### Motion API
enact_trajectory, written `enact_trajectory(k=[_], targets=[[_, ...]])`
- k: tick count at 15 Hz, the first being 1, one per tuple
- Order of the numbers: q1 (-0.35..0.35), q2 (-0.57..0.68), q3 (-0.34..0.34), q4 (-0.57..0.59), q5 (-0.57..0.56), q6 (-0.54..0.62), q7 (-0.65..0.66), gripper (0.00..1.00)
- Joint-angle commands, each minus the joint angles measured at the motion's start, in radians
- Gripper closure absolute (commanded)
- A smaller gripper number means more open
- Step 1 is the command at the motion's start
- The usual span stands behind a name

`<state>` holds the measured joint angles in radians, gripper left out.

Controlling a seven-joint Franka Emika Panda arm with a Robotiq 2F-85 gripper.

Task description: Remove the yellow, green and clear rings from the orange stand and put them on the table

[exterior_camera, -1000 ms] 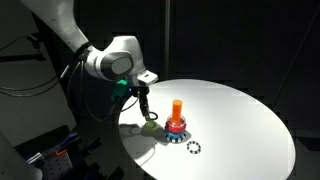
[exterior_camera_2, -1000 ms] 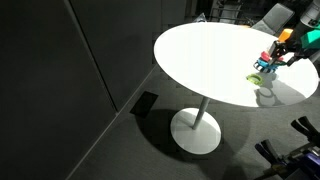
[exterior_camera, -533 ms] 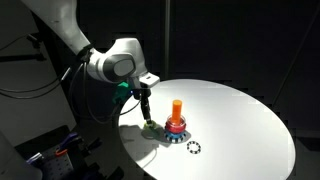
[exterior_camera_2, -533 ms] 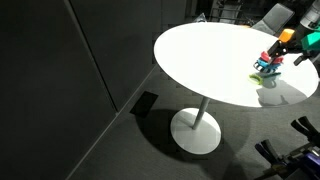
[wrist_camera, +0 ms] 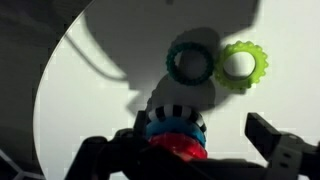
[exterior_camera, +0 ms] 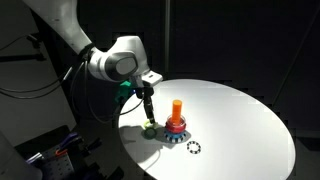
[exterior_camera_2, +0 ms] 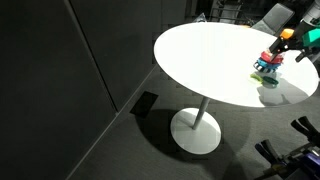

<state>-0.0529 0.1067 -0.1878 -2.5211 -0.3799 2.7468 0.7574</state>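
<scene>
In a dark room, on the bright white tabletop (exterior_camera: 240, 110), the end effector (exterior_camera: 148, 120) has just sprung wide and empty, leaving the green ring (wrist_camera: 171, 62) beside the yellow ring (wrist_camera: 243, 47). Rightward, the orange stand (exterior_camera: 176, 108) still holds the red and blue rings.

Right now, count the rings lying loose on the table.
3: a dark green ring and a yellow ring side by side, and a black-and-white toothed ring across the stand from them.
</scene>
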Motion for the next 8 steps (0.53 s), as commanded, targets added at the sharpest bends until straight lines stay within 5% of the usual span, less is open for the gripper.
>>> enact_trajectory(k=[1, 8], targets=[[0.006, -0.018, -0.030, 0.023, -0.073, -0.019, 0.066, 0.00], [-0.001, 0.003, -0.067, 0.051, -0.200, 0.041, 0.198, 0.00]])
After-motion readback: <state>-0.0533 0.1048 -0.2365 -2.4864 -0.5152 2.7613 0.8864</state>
